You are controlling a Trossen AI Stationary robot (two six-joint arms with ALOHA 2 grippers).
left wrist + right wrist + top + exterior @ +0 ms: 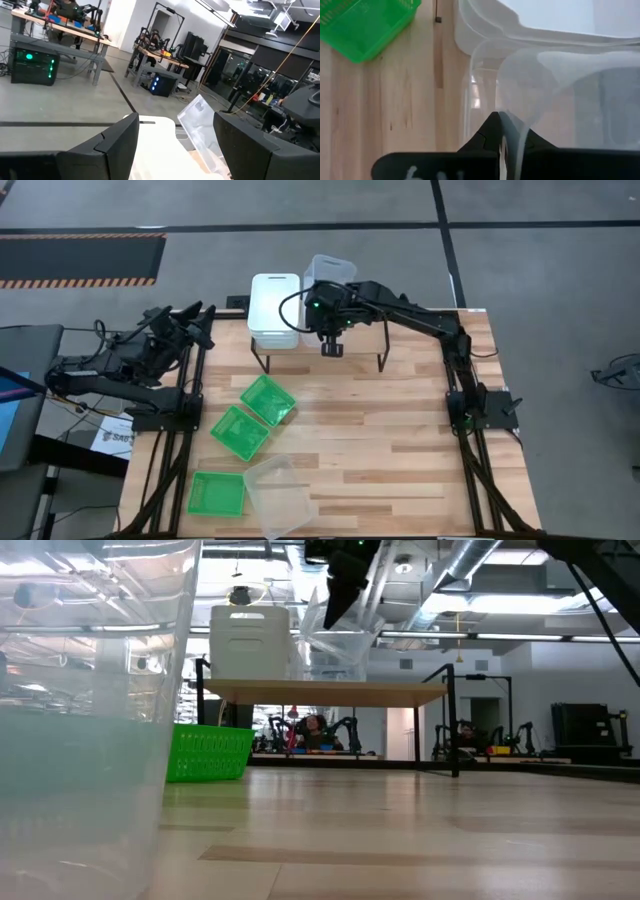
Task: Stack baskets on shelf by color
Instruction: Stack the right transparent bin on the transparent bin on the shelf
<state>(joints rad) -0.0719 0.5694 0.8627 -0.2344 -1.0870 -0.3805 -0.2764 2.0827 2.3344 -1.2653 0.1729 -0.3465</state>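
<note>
Right, I have the right gripper (pixel 332 348) over the shelf (pixel 365 340), its fingers pinched on the near wall of a clear tub (pixel 330 275) — the right wrist view shows the thin wall running down between the two fingertips. The tub is tilted, tipped up over the back of the shelf beside the white stack (pixel 274 308), and it looks to sit on another clear tub (pixel 485 65) under it, which I judge is the start of the clear pile. I hold it by the rim because a grip there leaves the bottom free to nest.

The left gripper (pixel 195 323) waits off the table's back left corner, fingers apart, holding nothing.

Still on the tabletop are three green tubs (pixel 267 399), (pixel 238 431), (pixel 217 493) and one more clear tub (pixel 280 496) at the front — none of these is sorted yet, so I reckon the job is about halfway.
</note>
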